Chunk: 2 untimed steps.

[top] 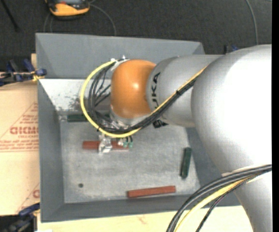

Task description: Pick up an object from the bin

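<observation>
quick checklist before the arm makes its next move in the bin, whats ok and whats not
1. Gripper on a target: ok. It sits low over the short red-brown bar in the left middle of the bin.
2. Bar actually gripped: cannot tell. The contact point is hidden under the wrist.
3. Neighbours clear of the target: ok. The long red-brown bar by the front wall and the dark green marker on the right both lie well apart.
4. Room from the bin walls: ok. The gripper is over open floor.
5. Dark green piece near the back left: cannot tell. It is partly hidden by the cables.
</observation>
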{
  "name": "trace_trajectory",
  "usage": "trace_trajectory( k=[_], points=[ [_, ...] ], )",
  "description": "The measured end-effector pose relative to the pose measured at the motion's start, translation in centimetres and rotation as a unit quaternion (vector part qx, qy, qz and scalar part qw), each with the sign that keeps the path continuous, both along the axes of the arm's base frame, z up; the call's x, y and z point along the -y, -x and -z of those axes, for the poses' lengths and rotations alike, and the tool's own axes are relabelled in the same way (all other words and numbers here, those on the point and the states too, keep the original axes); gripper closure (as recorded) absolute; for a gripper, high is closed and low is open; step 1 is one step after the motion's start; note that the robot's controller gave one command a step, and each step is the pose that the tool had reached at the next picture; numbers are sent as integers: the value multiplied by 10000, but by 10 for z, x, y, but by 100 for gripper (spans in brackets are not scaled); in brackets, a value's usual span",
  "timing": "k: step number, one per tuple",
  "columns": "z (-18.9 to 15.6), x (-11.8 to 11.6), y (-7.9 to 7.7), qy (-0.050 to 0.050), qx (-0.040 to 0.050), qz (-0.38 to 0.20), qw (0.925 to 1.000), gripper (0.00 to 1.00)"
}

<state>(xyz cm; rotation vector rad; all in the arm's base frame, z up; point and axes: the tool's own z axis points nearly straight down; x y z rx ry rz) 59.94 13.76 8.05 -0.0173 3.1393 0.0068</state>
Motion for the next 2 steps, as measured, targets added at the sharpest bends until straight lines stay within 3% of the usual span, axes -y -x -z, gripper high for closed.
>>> trace_trajectory(
  k=[1,2],
  points=[
    [0,0,0,-2,0,4,10000,100],
    [-125,-1,5,19,10,-307,9995,100]
  ],
)
